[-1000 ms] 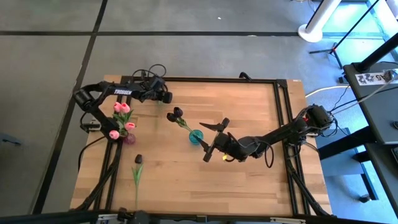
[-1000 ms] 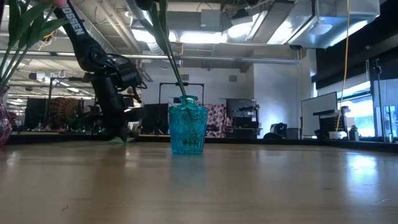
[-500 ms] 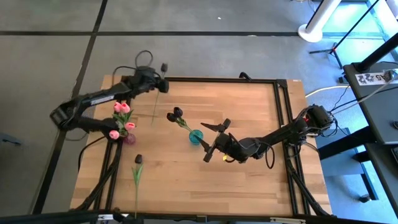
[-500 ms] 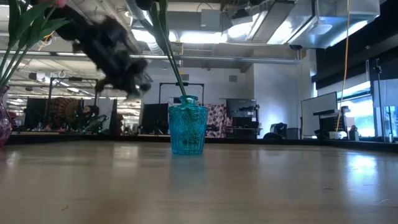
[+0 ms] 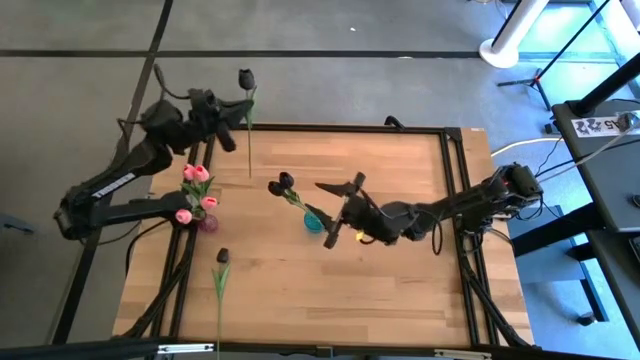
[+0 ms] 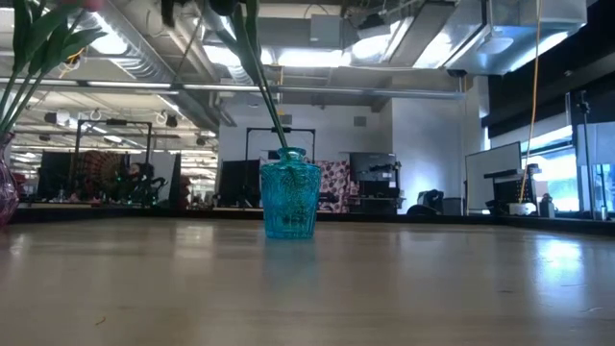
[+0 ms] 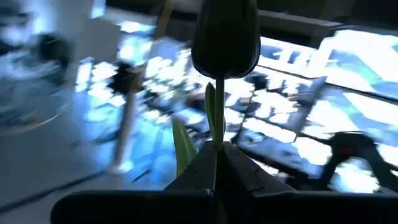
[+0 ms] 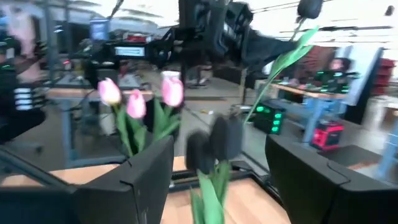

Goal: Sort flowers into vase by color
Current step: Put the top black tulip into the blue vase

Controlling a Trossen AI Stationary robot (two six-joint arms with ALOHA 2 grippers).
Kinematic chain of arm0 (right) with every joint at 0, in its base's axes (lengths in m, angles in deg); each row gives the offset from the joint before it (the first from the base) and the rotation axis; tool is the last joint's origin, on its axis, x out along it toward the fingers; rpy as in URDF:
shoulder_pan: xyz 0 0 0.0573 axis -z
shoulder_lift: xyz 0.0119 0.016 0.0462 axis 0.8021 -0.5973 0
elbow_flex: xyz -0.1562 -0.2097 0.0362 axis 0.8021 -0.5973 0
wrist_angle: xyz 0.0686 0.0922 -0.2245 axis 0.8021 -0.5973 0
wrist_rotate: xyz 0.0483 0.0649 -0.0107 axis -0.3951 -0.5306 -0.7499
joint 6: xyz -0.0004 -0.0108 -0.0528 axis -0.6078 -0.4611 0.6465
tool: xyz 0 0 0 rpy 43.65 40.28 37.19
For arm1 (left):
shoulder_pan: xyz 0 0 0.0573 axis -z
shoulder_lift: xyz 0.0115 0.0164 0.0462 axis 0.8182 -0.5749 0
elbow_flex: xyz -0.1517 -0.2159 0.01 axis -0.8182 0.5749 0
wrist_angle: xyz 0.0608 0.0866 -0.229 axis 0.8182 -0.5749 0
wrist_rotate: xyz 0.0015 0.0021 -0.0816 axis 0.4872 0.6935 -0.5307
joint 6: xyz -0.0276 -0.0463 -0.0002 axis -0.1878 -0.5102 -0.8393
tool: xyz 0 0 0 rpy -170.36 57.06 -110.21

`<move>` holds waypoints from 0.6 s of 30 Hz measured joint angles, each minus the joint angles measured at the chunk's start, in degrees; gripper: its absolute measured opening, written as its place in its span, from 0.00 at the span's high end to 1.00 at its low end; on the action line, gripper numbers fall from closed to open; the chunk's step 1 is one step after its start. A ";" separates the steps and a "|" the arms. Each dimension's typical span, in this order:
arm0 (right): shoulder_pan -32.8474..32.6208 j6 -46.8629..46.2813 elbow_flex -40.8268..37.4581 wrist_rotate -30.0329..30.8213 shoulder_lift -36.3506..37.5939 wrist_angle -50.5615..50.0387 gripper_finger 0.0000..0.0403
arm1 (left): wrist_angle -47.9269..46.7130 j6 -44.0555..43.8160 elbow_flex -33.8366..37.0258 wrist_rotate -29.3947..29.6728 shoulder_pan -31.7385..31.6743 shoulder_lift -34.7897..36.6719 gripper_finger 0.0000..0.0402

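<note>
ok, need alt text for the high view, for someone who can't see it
Overhead view of a wooden table: the left gripper, raised over the far left edge, holds a dark tulip by its stem. The right gripper, jaws open, sits beside a teal vase of dark tulips. A vase of pink tulips stands at left, and another dark tulip lies near the front.

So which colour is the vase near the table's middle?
The vase is teal blue, patterned glass; the low view shows it best.

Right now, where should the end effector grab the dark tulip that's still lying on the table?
Grip the loose tulip mid-stem, coming straight down from above. It lies flat on the table, its thin stem running toward the near edge and its bud toward the vases, so fingers should straddle the stem crosswise, below the leaves.
</note>
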 joint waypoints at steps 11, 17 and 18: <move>8.41 -2.13 16.39 -17.22 -2.74 -12.81 0.37 | 1.27 11.75 -6.13 -1.85 22.13 -1.34 1.00; 13.46 -8.21 19.20 -28.62 -5.26 -11.36 0.37 | 3.60 13.74 -6.89 -1.58 29.90 -3.25 1.00; 13.86 -8.49 20.02 -29.86 -6.34 -11.01 0.37 | 3.85 13.76 -6.89 -1.58 30.88 -3.83 1.00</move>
